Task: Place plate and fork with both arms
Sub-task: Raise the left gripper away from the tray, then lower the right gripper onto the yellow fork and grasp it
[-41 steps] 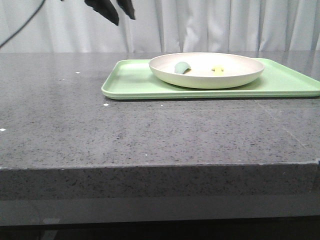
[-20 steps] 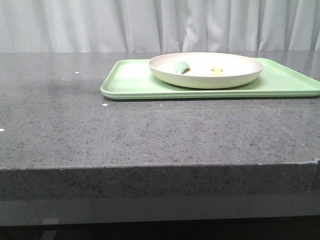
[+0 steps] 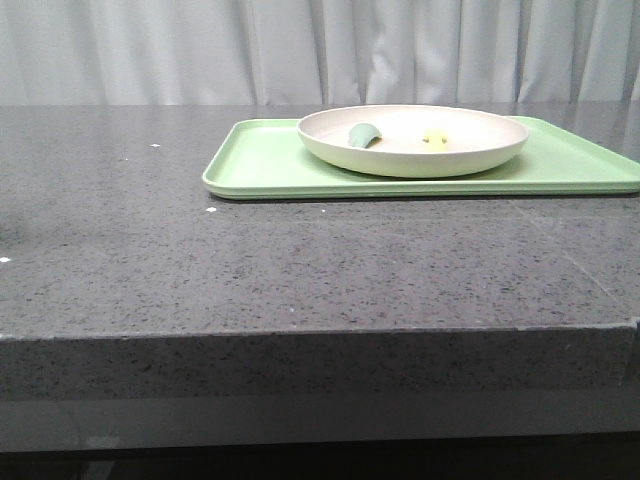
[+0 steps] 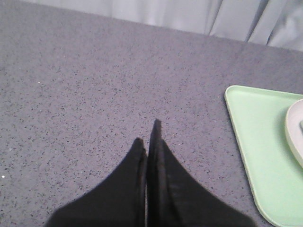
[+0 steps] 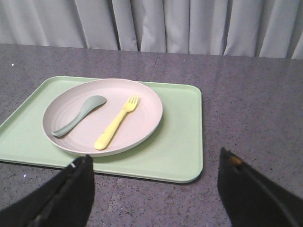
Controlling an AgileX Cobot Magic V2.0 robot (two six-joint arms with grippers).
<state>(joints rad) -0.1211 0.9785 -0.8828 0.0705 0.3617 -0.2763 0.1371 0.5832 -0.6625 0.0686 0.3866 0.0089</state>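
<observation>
The cream-white plate point(image 3: 413, 140) sits on the light green tray point(image 3: 270, 165) at the back right of the table; it also shows in the right wrist view point(image 5: 142, 101). The pale yellow fork point(image 5: 116, 123) lies in the plate beside a teal-green spoon point(image 5: 79, 115); the front view shows only its tip point(image 3: 434, 138). My left gripper point(image 4: 147, 135) is shut and empty over bare table, left of the tray's edge point(image 4: 246, 142). My right gripper point(image 5: 155, 163) is open and empty, near the tray's front edge. Neither gripper shows in the front view.
The grey speckled stone table point(image 3: 300, 260) reaches to a front edge point(image 3: 300, 335). Grey curtains point(image 3: 200, 50) hang behind the table. The plate's rim point(image 4: 289, 137) just shows in the left wrist view.
A dark gripper at the top left of the front view earlier has left that view. The plate, tray and utensils have not moved.
</observation>
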